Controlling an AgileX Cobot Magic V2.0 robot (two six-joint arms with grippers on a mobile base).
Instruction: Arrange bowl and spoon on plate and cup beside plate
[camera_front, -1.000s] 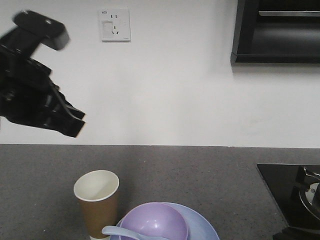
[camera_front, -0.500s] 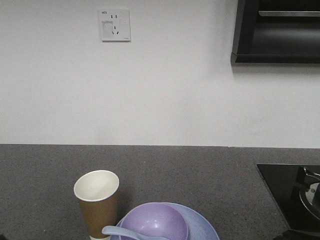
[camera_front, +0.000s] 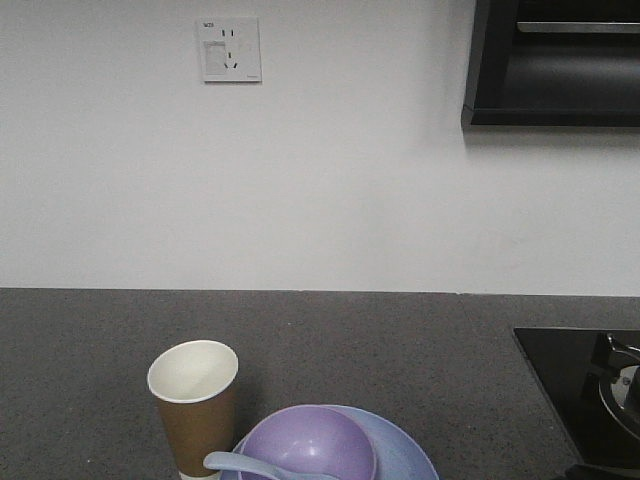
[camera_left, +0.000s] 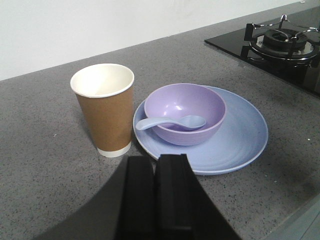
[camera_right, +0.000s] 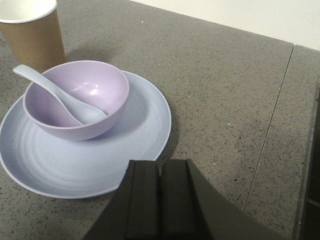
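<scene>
I can find almost nothing to read from here. The only marking is a tiny dark print at the top left corner of the white wall socket (camera_front: 229, 48) in the front view, and it is too small for me to make out. The cup (camera_left: 105, 110), bowl (camera_left: 185, 113), plate (camera_left: 240, 140) and spoon (camera_left: 170, 122) carry no print that I can see.

The lavender bowl (camera_left: 185, 113) sits upright on the pale blue plate (camera_left: 239, 142), toward its cup-side edge. The pale spoon (camera_left: 170, 122) rests in the bowl, scoop down inside, handle over the rim. The brown paper cup (camera_left: 105, 110) stands upright just beside the plate.
</scene>
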